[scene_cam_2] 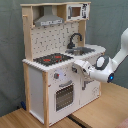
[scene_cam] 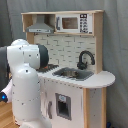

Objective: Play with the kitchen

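Second exterior view showed the kitchen (scene_cam_2: 55, 75) standing on a wooden floor (scene_cam_2: 100, 112), its hob (scene_cam_2: 52, 59) on top, the oven door (scene_cam_2: 63, 95) below, and the sink (scene_cam_2: 82, 50) and faucet (scene_cam_2: 75, 39) toward the second exterior view's right. The arm (scene_cam_2: 102, 69) reached in from that side, and its gripper (scene_cam_2: 76, 65) sat right at the front edge of the counter, just above the oven door; whether the fingers were apart or together, I cannot tell. Judging from this, the step looked like working something on the front panel. Doing it well would call for a slow, level approach, keeping the wrist clear of the counter edge. First exterior view had the arm's white body hiding only the left part of the front of the kitchen.
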### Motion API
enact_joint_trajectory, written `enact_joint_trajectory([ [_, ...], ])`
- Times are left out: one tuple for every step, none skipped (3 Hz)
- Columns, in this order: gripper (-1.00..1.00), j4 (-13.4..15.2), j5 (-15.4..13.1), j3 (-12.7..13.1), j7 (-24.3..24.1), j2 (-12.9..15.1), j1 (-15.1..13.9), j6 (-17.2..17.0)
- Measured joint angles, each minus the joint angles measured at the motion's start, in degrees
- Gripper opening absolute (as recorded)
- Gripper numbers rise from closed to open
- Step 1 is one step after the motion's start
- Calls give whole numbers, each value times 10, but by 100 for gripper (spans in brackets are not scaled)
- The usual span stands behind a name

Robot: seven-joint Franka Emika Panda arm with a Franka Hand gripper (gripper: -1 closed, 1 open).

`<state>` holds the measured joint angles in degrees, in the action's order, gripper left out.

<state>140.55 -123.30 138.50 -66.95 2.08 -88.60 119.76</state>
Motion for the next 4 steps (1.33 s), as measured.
enact_joint_trajectory([
  [-100, 0, 0, 0, -59, 0, 0, 0],
  [-100, 0, 0, 0, -118, 0, 0, 0],
  [-100, 0, 0, 0, -128, 0, 0, 0],
  [100, 0, 0, 0, -129, 0, 0, 1],
])
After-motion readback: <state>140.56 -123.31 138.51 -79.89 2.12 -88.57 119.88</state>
